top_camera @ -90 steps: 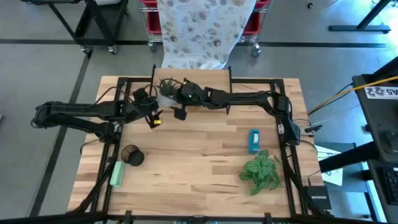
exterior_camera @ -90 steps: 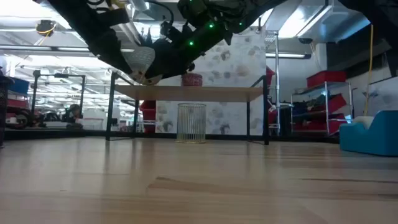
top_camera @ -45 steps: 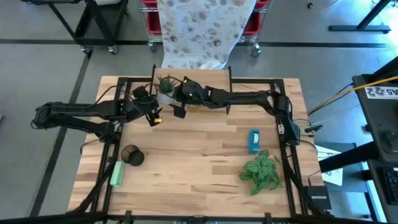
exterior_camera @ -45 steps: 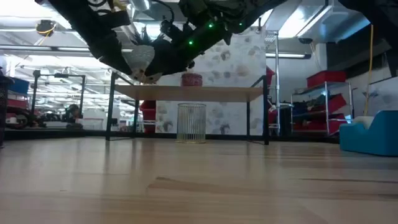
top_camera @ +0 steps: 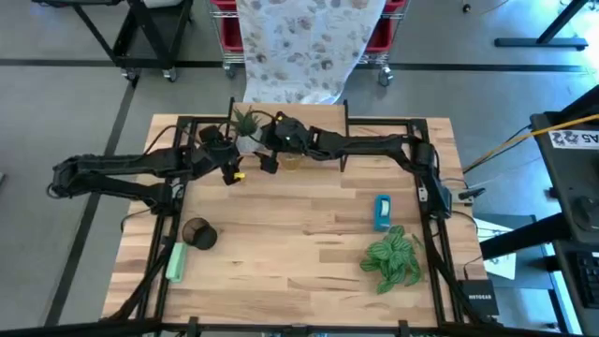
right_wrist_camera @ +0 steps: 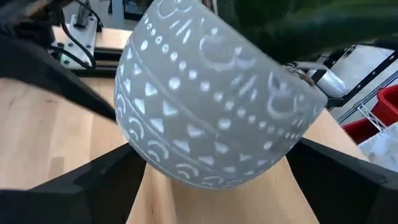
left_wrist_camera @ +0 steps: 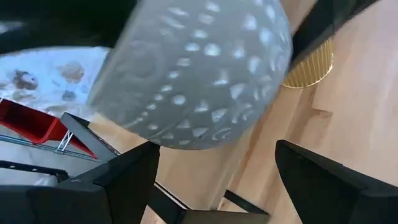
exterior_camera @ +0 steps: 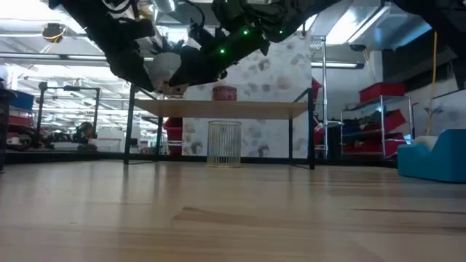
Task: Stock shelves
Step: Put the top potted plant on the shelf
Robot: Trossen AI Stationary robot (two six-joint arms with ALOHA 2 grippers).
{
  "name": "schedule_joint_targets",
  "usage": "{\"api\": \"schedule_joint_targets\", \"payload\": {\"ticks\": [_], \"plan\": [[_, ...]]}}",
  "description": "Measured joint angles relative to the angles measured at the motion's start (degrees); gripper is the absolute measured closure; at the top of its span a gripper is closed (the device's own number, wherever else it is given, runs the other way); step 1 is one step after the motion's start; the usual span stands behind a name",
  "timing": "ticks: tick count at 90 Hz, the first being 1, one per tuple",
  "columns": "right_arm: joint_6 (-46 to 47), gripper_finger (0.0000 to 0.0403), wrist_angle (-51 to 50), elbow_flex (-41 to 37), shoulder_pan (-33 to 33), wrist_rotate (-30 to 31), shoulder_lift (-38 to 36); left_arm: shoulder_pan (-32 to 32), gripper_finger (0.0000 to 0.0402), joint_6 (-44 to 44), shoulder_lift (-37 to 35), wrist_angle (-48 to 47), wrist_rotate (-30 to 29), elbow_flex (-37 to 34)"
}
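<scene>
Holding state, left fingers (top_camera: 229, 161): at the counter's (top_camera: 299, 253) far edge, against the grey patterned round plant pot (right_wrist_camera: 211, 106); whether clamped on it, cannot tell.
Holding state, right fingers (top_camera: 268, 154): on the pot's other side, just beside the left fingers; grip likewise cannot be told.
Pot position: in the air, tilted, above the left end of the small wood-topped black-legged shelves (exterior_camera: 247, 109); not yet set down.
Shelf contents: red round container (exterior_camera: 224, 93) on the top plank; wire mesh basket (exterior_camera: 224, 143) below it.
Risk 1: the pot probably drops if one arm lets go before the other has it firmly.
Risk 2: a tilted pot may tip when it lands.
Risk 3: the crowded arms may strike each other.
Count: one pot, one shelf unit, one red container, one basket. Loose on the counter: one blue tape dispenser, one leafy green plant (top_camera: 393, 257), one dark cup (top_camera: 197, 233), one green bar (top_camera: 175, 262).
</scene>
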Motion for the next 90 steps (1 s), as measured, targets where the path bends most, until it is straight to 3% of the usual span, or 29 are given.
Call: {"api": "schedule_joint_targets", "payload": {"ticks": [47, 90], "plan": [[-3.08, 0.0040, -0.56, 0.00, -1.28, 0.81, 0.47, 1.32, 0.0098, 3.14, 0.00, 7.20, -3.27, -5.45], [-7.46, 0.0040, -0.70, 0.00, -2.40, 8.25, 0.47, 4.62, 0.0098, 0.87, -0.02, 7.37, -5.66, -5.49]]}}
